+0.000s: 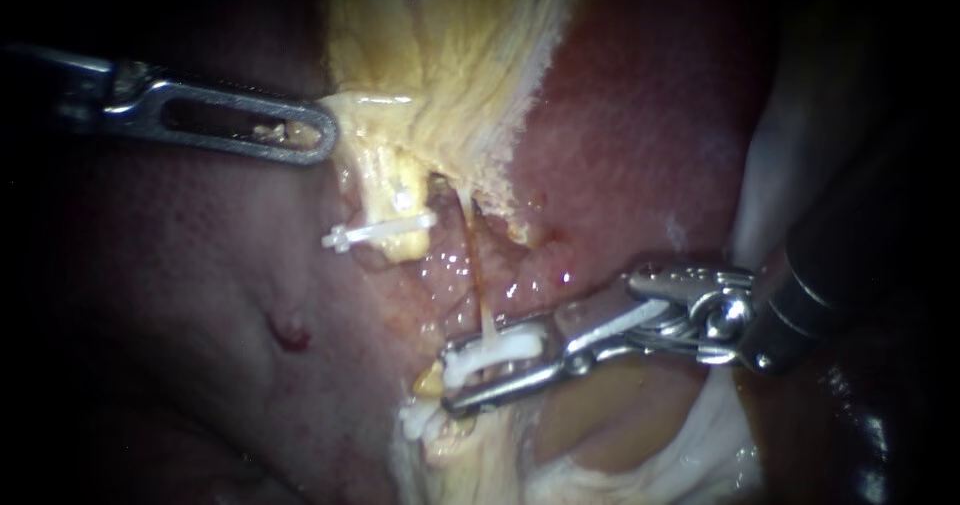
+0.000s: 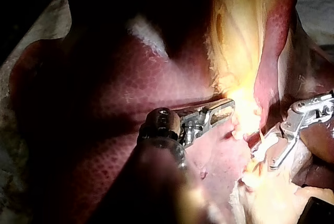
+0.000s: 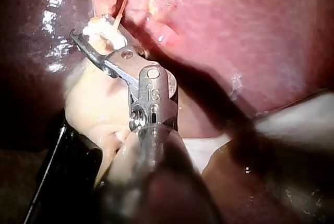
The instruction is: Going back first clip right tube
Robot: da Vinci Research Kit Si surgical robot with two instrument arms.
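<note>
My right instrument (image 1: 462, 373) comes in from the right. Its jaws stand open around a white clip (image 1: 495, 351) that sits closed on the thin right tube (image 1: 486, 300). The clip lies against the upper jaw, and a gap shows above the lower one. In the right wrist view the same clip (image 3: 108, 32) shows between the jaws of my right instrument (image 3: 90, 38). My left instrument (image 1: 312, 137) is shut on the yellowish gallbladder (image 1: 450, 55) and holds it up. The left wrist view has my left instrument (image 2: 225, 108) at the bright tissue, with my right instrument (image 2: 275, 157) ahead of it.
Another white clip (image 1: 382, 231) sits across the thicker left tube (image 1: 395, 200). Red-brown liver (image 1: 630, 135) surrounds the site. Pale fatty tissue (image 1: 600, 455) lies below the right instrument's jaws. A small dark red spot (image 1: 290, 333) marks the liver at the left.
</note>
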